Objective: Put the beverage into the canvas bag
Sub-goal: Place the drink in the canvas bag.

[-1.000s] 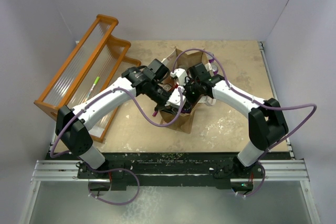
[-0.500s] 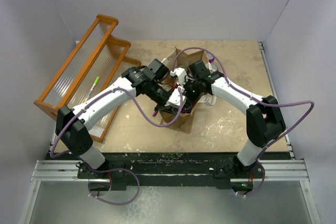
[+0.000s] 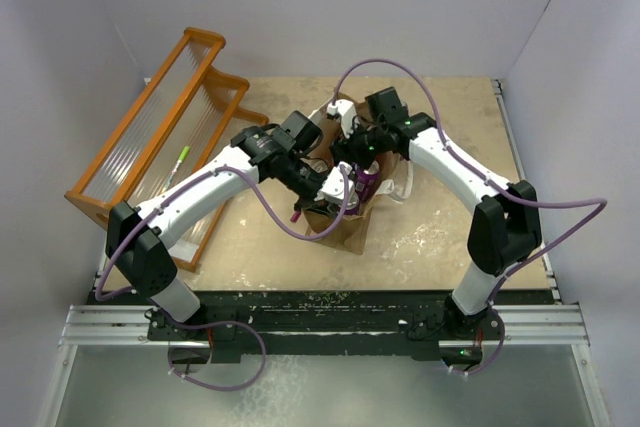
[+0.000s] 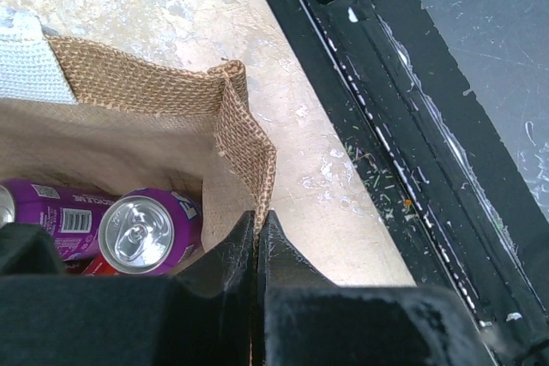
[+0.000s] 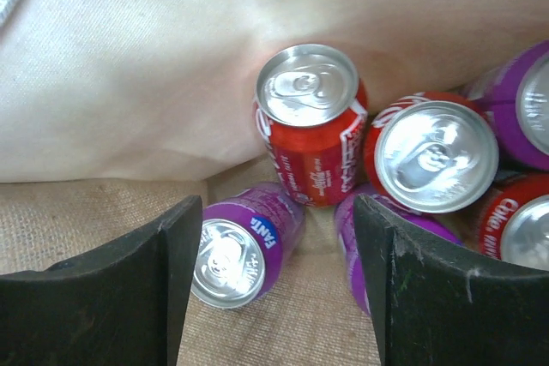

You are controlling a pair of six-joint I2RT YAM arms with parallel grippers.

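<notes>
The rim of the canvas bag (image 4: 244, 139) is being pinched by the fully clamped left gripper (image 4: 257, 233). The right gripper (image 5: 276, 216) is being held spread wide and empty above a purple can (image 5: 240, 255), which is lying inside the bag among other cans (image 5: 433, 156)

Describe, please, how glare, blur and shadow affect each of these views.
Right wrist: glare whitens the lid of a red can, and the right end effector is dark and soft. Left wrist: the canvas bag shows sharp weave; the left end effector is near black. Top external: even light.
</notes>
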